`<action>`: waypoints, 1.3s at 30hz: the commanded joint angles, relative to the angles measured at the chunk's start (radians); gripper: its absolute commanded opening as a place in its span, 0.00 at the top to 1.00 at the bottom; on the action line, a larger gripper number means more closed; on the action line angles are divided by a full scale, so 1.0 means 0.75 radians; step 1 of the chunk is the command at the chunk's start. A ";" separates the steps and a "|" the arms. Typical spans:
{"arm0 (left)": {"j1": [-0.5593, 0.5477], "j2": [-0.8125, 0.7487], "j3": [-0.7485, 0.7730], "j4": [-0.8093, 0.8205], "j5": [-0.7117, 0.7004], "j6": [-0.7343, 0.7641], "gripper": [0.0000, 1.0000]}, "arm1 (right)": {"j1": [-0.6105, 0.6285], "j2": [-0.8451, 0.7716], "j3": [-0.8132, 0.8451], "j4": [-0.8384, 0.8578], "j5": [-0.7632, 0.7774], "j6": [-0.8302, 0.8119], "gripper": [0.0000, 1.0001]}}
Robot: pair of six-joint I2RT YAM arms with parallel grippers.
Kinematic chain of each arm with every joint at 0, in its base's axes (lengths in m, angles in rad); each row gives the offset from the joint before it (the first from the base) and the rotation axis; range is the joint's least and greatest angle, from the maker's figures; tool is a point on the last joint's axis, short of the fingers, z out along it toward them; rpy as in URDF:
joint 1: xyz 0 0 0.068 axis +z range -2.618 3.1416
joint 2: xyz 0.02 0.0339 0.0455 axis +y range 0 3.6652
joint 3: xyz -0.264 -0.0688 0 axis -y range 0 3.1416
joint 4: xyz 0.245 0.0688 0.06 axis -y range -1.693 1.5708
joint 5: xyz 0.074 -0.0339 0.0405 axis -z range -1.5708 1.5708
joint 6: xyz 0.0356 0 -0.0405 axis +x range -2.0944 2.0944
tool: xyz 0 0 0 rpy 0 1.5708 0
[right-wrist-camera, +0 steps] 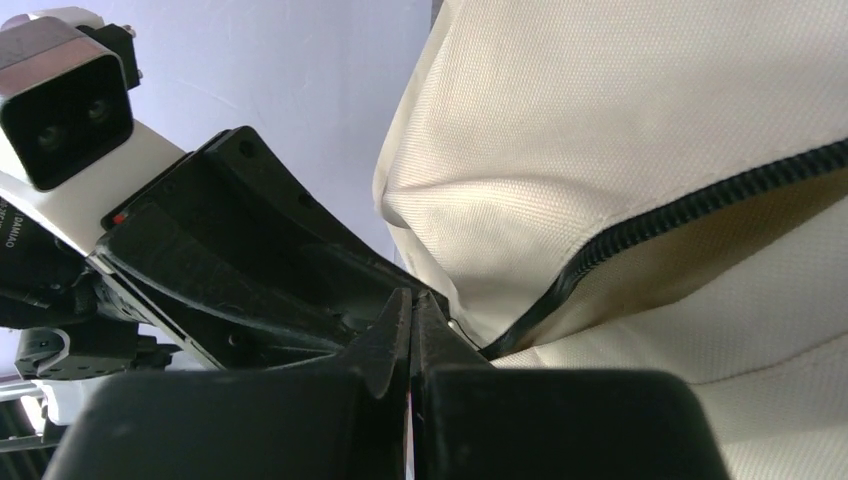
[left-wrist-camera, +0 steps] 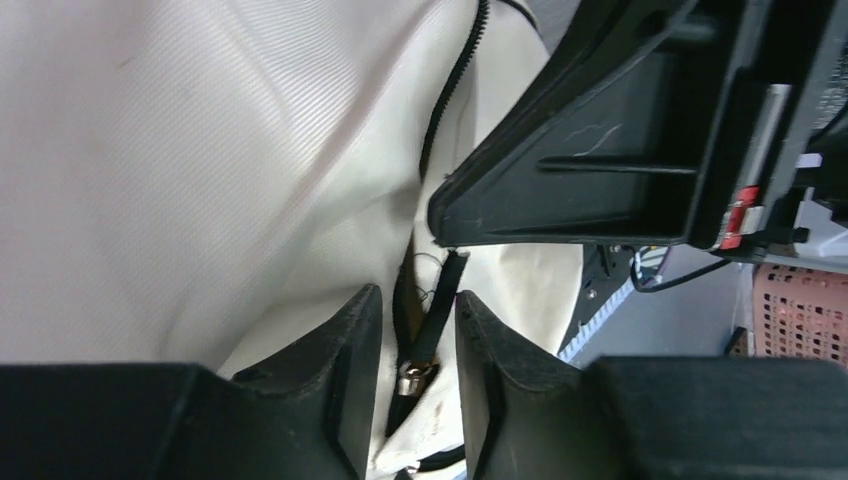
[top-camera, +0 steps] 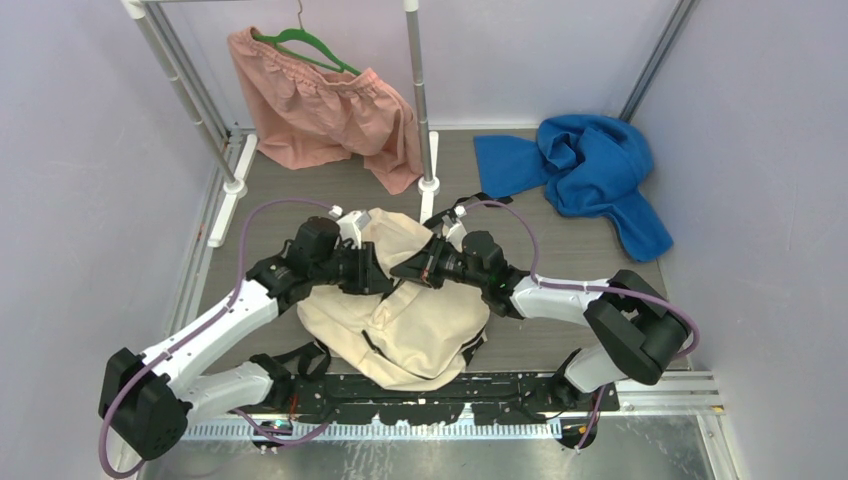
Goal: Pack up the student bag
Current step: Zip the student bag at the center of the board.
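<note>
Left wrist: your left end effector (left-wrist-camera: 415, 300) hangs a quarter open astride the zipper pull (left-wrist-camera: 435, 320), lengthwise between its fingers (left-wrist-camera: 340, 360), ungripped; right end effector (left-wrist-camera: 460, 220) shut just above; student bag (left-wrist-camera: 200, 150) beneath both

Cream fabric student bag (top-camera: 415, 325), black zipper (right-wrist-camera: 700, 200), lying slumped

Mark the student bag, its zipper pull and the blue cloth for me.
student bag (top-camera: 420, 330), top external view, bare cream front panel.
zipper pull (left-wrist-camera: 437, 315), left wrist view, middle of the black tab.
blue cloth (top-camera: 590, 160), top external view, bunched middle.
</note>
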 commanded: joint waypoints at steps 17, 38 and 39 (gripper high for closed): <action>-0.034 0.045 0.019 0.176 0.121 -0.022 0.68 | -0.015 -0.037 0.045 0.078 0.018 0.002 0.99; -0.049 0.147 0.067 0.217 0.093 -0.066 1.00 | 0.308 -0.535 -0.030 -0.737 0.610 -0.374 0.48; -0.048 0.159 0.069 0.225 0.095 -0.070 1.00 | 0.359 -0.516 -0.027 -0.726 0.633 -0.375 0.47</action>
